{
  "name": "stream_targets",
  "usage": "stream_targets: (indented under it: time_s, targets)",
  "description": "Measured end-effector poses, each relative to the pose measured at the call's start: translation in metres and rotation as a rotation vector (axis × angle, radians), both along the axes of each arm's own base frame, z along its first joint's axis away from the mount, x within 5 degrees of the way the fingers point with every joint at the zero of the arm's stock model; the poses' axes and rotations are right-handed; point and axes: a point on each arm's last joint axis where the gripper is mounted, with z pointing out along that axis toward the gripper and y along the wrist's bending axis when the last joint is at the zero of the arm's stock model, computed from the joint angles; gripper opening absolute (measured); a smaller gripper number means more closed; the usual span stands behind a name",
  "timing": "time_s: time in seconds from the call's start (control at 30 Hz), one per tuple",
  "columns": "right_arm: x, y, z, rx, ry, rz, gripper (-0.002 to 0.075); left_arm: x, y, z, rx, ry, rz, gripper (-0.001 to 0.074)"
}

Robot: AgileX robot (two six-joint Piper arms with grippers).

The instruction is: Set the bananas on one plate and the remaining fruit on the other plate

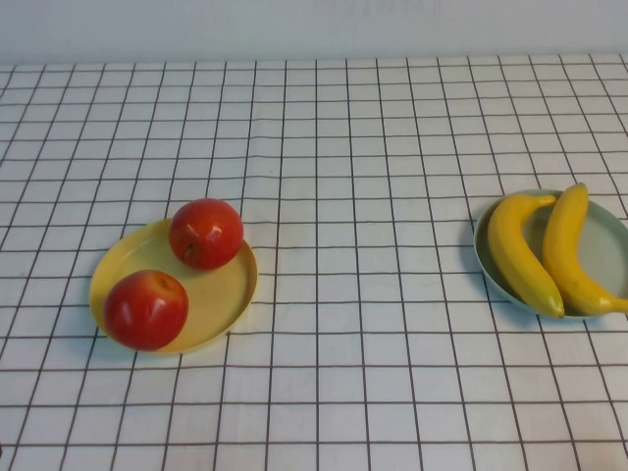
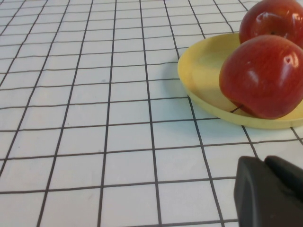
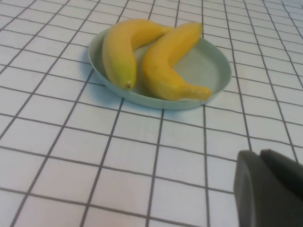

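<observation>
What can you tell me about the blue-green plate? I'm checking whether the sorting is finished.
The blue-green plate is round, shallow and pale, with a raised rim and a smooth, plastic-like look. It sits flat on the checked tablecloth at the table's right side. Two yellow bananas lie side by side in it, their ends overhanging the rim. No apple is on it. Neither gripper touches it; the right gripper is shut nearby.

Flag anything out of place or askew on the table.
Nothing stands out. Both bananas lie in the blue-green plate, both apples on the yellow plate. Left pincer and right pincer sit shut, clear of them.
</observation>
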Motion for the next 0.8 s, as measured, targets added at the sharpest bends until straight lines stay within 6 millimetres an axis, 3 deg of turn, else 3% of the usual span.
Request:
stream_targets:
  time_s: [0.8]
  targets:
    - [-0.0012,0.003,-0.0014,0.044,0.031,0.03,-0.0014,0.0,0.0,0.0,0.0,0.0,0.0,-0.0004]
